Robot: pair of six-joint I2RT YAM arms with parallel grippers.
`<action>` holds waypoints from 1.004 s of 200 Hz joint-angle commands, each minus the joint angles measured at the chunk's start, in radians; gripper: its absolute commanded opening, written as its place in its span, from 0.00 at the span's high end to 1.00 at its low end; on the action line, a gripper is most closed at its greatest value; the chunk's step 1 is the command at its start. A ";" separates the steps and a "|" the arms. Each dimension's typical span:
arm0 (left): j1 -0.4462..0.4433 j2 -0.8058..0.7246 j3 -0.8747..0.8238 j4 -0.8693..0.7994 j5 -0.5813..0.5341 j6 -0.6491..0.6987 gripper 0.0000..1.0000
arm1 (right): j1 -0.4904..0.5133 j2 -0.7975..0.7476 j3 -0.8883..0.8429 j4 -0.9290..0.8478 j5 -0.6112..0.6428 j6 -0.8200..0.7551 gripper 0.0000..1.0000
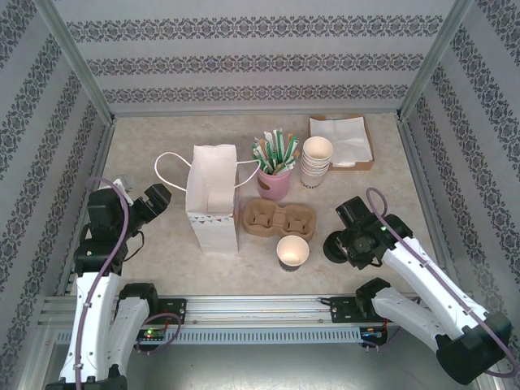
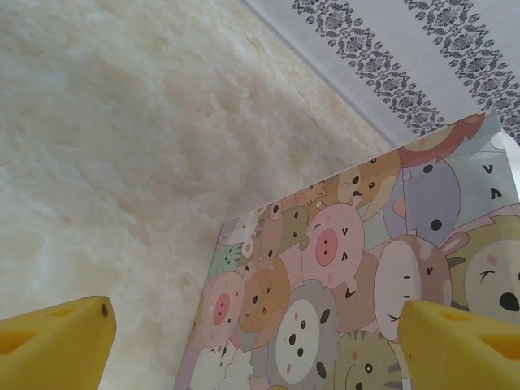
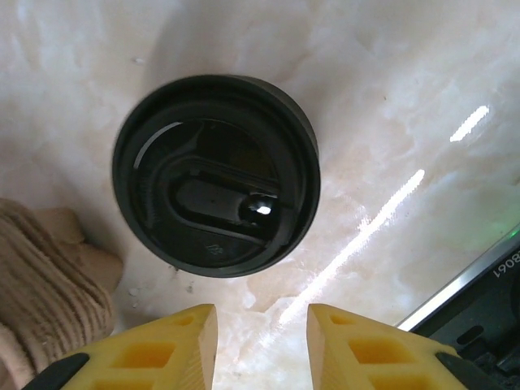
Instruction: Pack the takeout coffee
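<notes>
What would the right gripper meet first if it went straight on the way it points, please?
Most likely the black lid just ahead of the right gripper, though depth is unclear.

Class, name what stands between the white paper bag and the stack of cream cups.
A pink pot of green-and-white sticks stands between the paper bag and the stack of cups; the top view shows it.

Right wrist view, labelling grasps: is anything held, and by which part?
Nothing is held: the black lid lies on the table beyond the right gripper, whose jaws stand apart, clear of it.
</notes>
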 commanded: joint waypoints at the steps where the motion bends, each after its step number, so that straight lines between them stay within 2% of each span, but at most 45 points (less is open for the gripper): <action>1: -0.009 -0.002 -0.012 0.027 -0.006 0.020 0.09 | -0.015 -0.012 -0.047 0.017 -0.039 0.068 0.66; 37: -0.009 0.001 -0.033 0.055 0.009 0.004 0.09 | -0.041 -0.040 -0.110 0.060 -0.032 0.107 0.68; 78: -0.009 0.005 -0.026 0.050 0.009 0.011 0.09 | -0.082 -0.030 -0.107 0.081 0.001 0.052 0.69; 201: -0.009 0.002 -0.031 0.051 0.002 0.004 0.09 | -0.175 -0.042 -0.178 0.136 -0.018 -0.021 0.74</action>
